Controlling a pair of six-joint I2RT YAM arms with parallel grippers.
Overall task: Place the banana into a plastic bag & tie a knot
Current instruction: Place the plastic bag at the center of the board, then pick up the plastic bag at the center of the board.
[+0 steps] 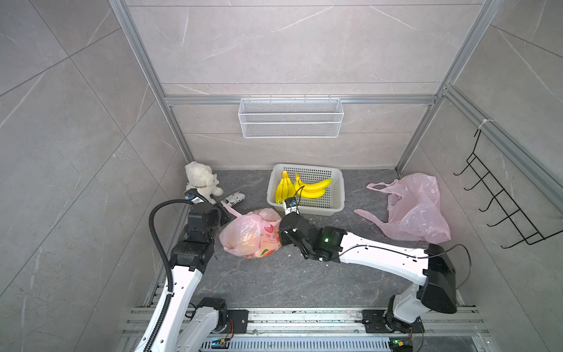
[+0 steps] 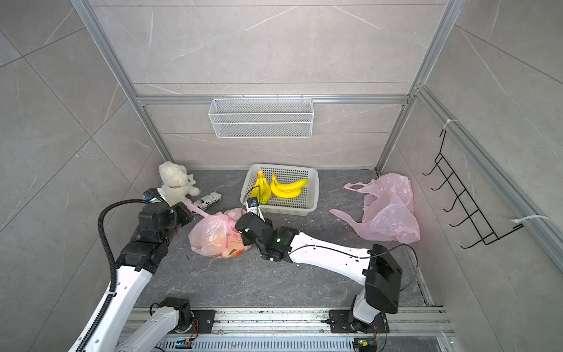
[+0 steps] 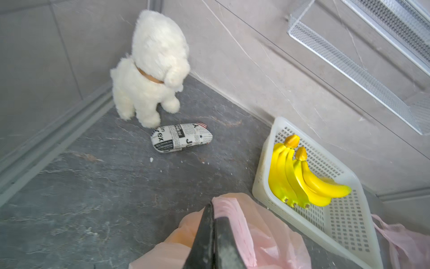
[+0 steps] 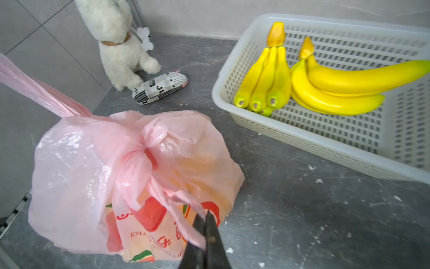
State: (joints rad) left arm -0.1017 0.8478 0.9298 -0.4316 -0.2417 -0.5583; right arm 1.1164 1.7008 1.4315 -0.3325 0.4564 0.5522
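A pink plastic bag (image 1: 249, 234) (image 4: 93, 174) with red print lies on the dark floor between my arms. A yellowish shape shows through its film. Its handles are twisted into a knot (image 4: 144, 149) on top. My left gripper (image 3: 212, 205) is shut on one pink handle (image 4: 35, 93), which stretches taut away from the knot. My right gripper (image 4: 204, 216) is shut on the other handle strip (image 4: 176, 209), close above the bag. Two bunches of yellow bananas (image 1: 304, 189) (image 4: 314, 81) lie in a cream basket (image 1: 304, 210) just behind the bag.
A white plush dog (image 1: 201, 181) and a newspaper-print case (image 1: 233, 199) sit at the back left corner. A second, crumpled pink bag (image 1: 417, 210) lies at the right. A wire basket (image 1: 291, 117) hangs on the back wall and a black hook rack (image 1: 502, 201) on the right wall.
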